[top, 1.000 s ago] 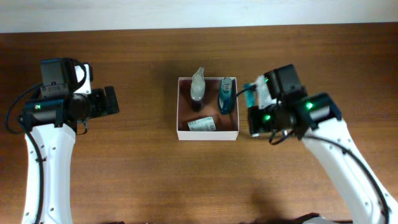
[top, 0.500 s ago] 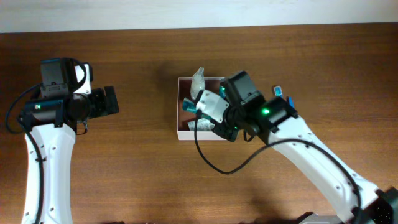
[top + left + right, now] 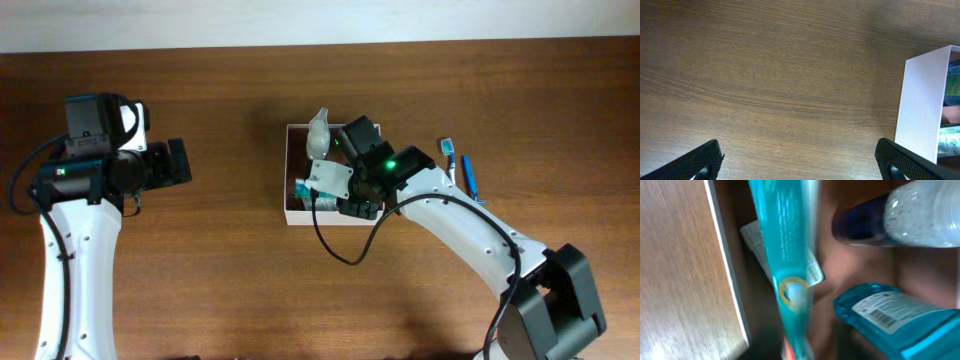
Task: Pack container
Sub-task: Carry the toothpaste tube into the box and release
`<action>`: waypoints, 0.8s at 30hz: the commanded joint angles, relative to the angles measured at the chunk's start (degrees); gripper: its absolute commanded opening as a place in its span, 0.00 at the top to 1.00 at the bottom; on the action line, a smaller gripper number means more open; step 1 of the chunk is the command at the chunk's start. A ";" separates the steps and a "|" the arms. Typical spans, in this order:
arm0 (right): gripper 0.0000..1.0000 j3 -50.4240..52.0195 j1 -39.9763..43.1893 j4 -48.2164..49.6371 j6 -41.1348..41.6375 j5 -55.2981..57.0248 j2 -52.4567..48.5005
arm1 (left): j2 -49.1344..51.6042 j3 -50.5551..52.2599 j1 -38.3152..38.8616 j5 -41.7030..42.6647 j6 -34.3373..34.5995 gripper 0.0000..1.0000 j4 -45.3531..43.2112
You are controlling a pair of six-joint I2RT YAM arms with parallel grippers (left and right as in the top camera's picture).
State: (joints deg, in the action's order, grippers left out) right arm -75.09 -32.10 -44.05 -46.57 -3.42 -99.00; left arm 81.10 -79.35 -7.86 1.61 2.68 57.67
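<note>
Your right gripper (image 3: 315,190) is letting go of a teal tube (image 3: 785,245) inside the container (image 3: 305,218) at table centre, near its 9 o'clock wall. A clear bottle (image 3: 920,215) and a blue bottle (image 3: 890,315) crowd it. Your left gripper (image 3: 797,155) gapes wide, well apart at 9 o'clock.

On my overhead feed both arms wear smooth white shells over black joints. My left arm (image 3: 70,250) carries a boxy black wrist block and a thin black cable (image 3: 18,185) looping off its side. My right arm (image 3: 470,230) shows green lights (image 3: 390,163) and a drooping black lead (image 3: 335,245). The left gripper (image 3: 183,162) has black, finely textured fingers (image 3: 702,161).
</note>
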 commanded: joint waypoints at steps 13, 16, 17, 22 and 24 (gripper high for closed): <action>0.01 -20.02 15.23 -25.29 55.04 1.09 5.38 | -0.76 -0.57 -0.20 0.59 0.35 0.00 -0.11; 0.01 -19.96 22.25 -26.25 57.24 1.09 5.29 | -0.76 -0.57 -0.20 0.57 0.35 0.00 -0.11; 0.01 -19.96 25.81 -26.25 57.18 1.14 5.07 | -0.76 -0.57 -0.20 0.59 0.35 0.00 -0.11; 0.01 -17.35 35.50 -25.35 57.13 1.14 2.69 | -0.76 -0.57 -0.20 0.59 0.35 0.00 -0.11; 0.01 -15.61 36.65 -24.17 57.11 1.14 1.11 | -0.76 -0.57 -0.20 0.59 0.35 0.00 -0.11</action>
State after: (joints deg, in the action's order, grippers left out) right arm -93.71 2.22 -69.36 9.41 -2.52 -94.78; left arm 81.10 -79.37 -7.86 1.63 2.68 57.67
